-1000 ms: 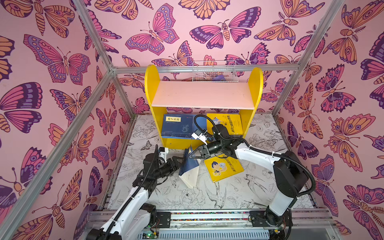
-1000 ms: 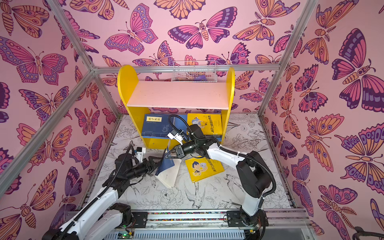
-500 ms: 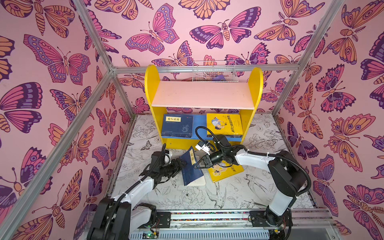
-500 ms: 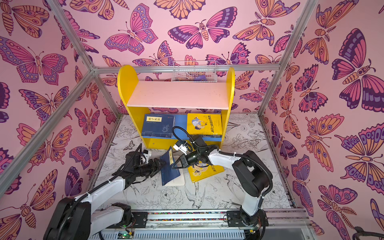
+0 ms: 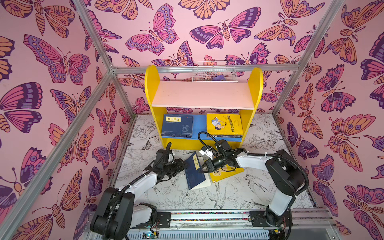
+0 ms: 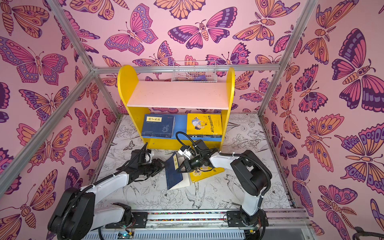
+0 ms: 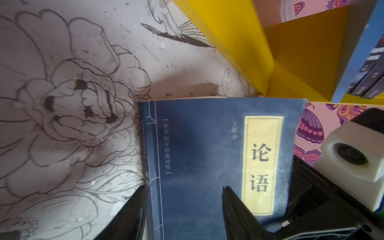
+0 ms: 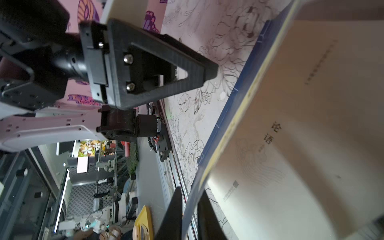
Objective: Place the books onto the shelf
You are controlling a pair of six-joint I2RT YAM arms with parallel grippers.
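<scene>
A navy book (image 5: 194, 174) (image 6: 173, 175) with a yellow title label lies on the table, its front cover lifted off the pages (image 8: 291, 124). My right gripper (image 5: 204, 167) (image 8: 191, 191) is closed on that cover's edge, pinching it between the fingers. My left gripper (image 5: 182, 165) (image 7: 184, 188) is open at the book's spine side, one finger beside the spine, the other over the cover (image 7: 197, 155). A yellow book (image 5: 227, 174) lies under the right arm. The shelf (image 5: 202, 94) holds a navy stack (image 5: 176, 125) and a yellow stack (image 5: 224, 124) on its blue lower board.
A white wire basket (image 5: 215, 71) hangs behind the shelf's top. Butterfly-patterned walls and aluminium posts (image 5: 97, 97) close in the table on three sides. The arms' mounting rail (image 5: 207, 216) runs along the front edge.
The navy book came down from in front of the shelf onto the table. The right jaws, shut on its cover before, are still shut on it. The left gripper moved in against the spine.
</scene>
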